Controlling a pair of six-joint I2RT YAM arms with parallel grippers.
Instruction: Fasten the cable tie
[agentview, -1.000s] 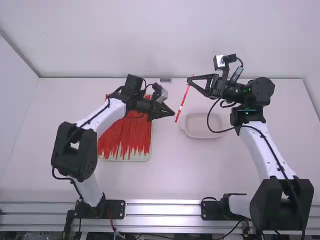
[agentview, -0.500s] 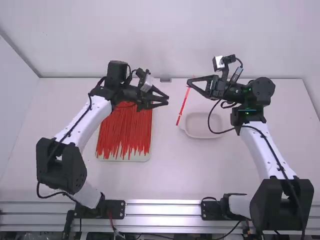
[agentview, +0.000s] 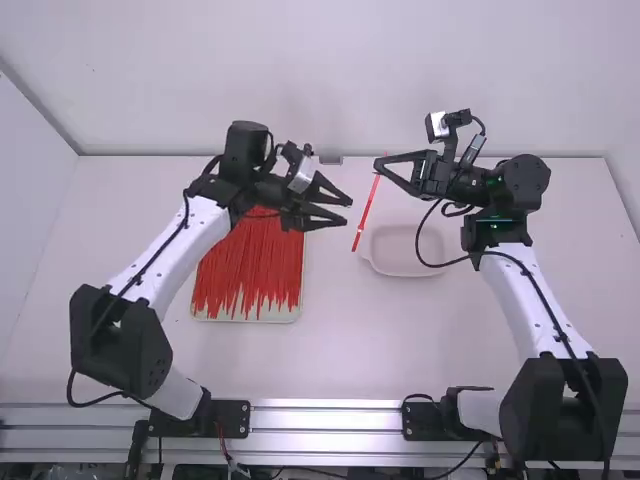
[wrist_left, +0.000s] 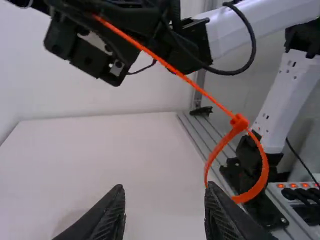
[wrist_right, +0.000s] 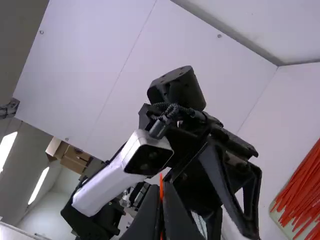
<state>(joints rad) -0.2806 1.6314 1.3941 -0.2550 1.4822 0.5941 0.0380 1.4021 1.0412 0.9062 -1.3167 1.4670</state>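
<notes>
The right hand (agentview: 381, 163) is up in the air over the far right part of the white tabletop (agentview: 400, 340). Its two fingers are pressed tight together on the top end of one red cable tie (agentview: 364, 210). The tie hangs down from that hand, above the tabletop, and its low end is over the left edge of a white dish (agentview: 372, 255). In the left wrist view the long strap of the tie runs down to its small square head, and below the head the strap bends round into a curve. I cannot tell if the tip is pushed through the head. The left hand (agentview: 345, 213) is also up in the air, just to the left of the hanging tie, and it points at the tie. Its fingers are partly open and it has nothing in them. It is near the tie but does not touch it. Below the left arm a flat tray (agentview: 245, 318) lies on the tabletop, to the left of the dish. A big pile of red ties (agentview: 250, 265) lies on the tray.
</notes>
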